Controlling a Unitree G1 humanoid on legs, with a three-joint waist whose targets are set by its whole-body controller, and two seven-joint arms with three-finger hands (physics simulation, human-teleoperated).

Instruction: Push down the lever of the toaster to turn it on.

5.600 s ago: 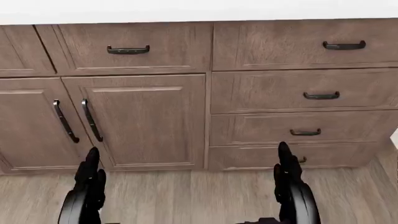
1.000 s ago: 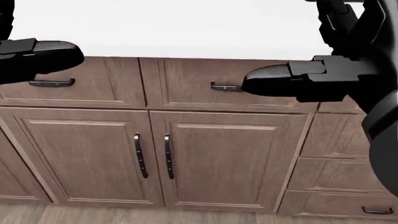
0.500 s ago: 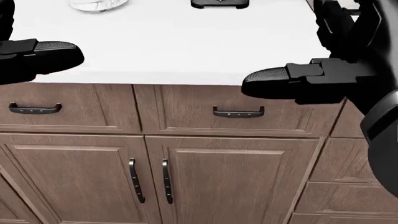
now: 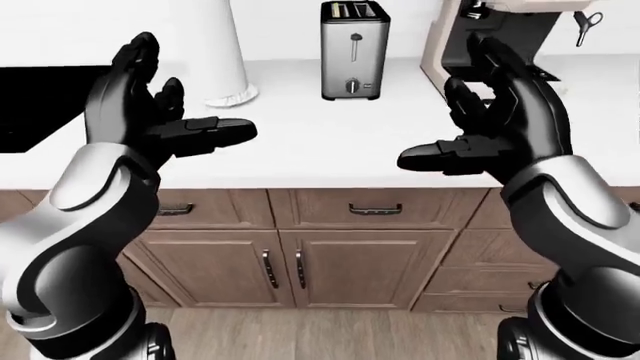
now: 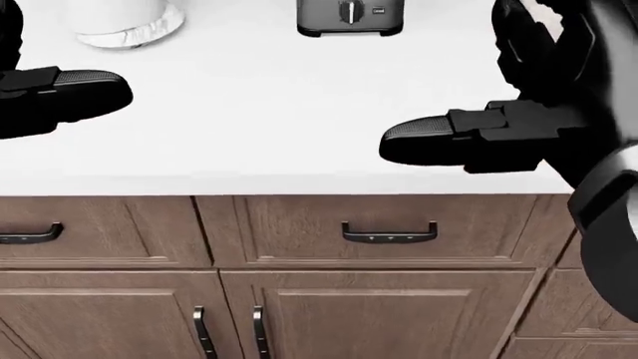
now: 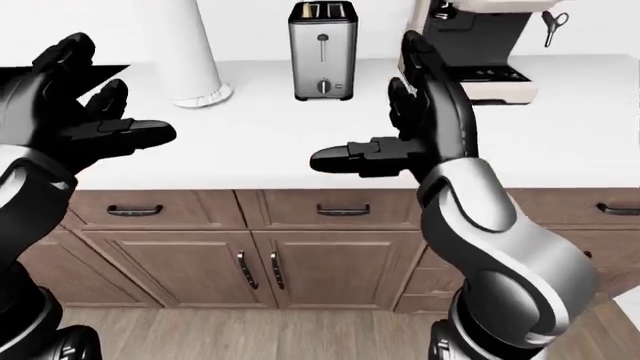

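Both my hands are empty, left hand (image 4: 150,112) and right hand (image 4: 500,112) raised short of the desk (image 4: 330,142) with fingers (image 4: 135,64) spread wide. One toaster (image 4: 354,49) stands at twelve o'clock by the wall, well apart from either hand, its single lever (image 4: 353,40) near the slot's top (unpressed, I judge). One coffee machine (image 4: 490,37) sits just beside it at one o'clock; reaching with my right, I could knock it, or merely shove the toaster.
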